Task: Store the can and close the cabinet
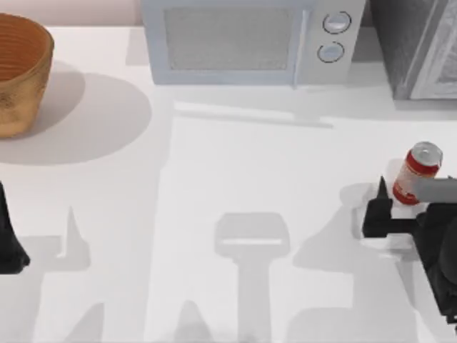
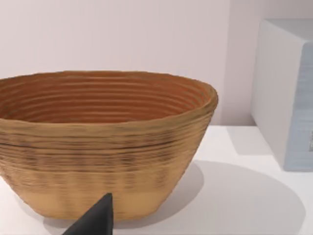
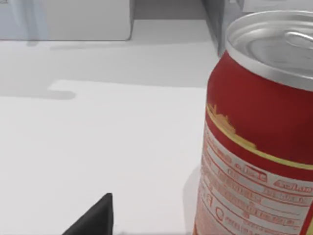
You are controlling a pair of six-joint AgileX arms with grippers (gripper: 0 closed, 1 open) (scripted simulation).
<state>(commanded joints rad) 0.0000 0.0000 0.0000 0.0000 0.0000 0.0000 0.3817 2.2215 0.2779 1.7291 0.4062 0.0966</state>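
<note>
Can upright at worktop right edge, right tool spread open around it, not clamped. Cabinet behind it, microwave alongside. Left tool parked near basket; grip state unclear.

The top view looks down on the white worktop from above, taking in basket, microwave and can. The left wrist view sits low and near, facing the basket and the microwave's side. The right wrist view looks close past the can toward the microwave.
</note>
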